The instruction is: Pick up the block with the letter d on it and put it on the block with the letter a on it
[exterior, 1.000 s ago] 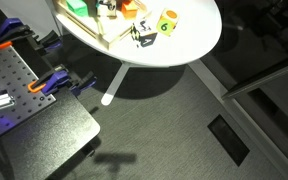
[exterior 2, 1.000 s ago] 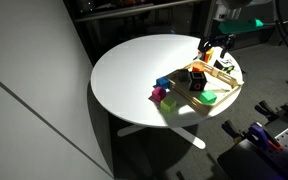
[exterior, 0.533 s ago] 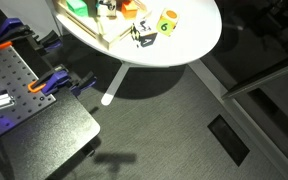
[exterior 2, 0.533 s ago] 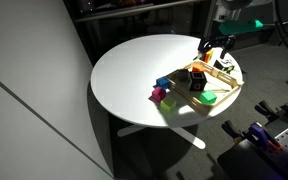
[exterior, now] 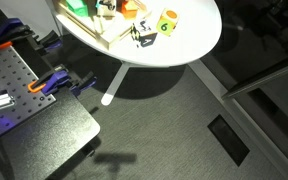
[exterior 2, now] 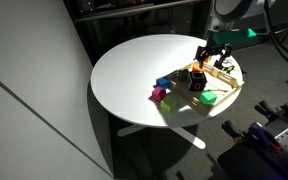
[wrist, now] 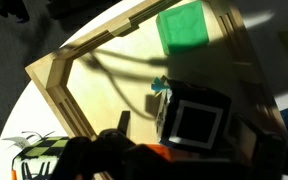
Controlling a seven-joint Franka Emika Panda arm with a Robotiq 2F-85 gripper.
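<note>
At the desk [exterior 2: 134, 70], my fingers [exterior 2: 212, 50] hover over the tray [wrist: 59, 100]; how wide they stand, I cannot tell. The d block [wrist: 194, 120] sits ungrasped in the tray, near a green block [wrist: 189, 27]. Pickup and stacking, I judge, both remain.

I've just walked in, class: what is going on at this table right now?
A robot arm's gripper hangs over the wooden tray on the round white table. In the wrist view, the black block with a white square outline on its face lies in the tray close to the gripper, with a green block farther in. Nothing looks grasped yet; whether the gripper is open cannot be told.
</note>
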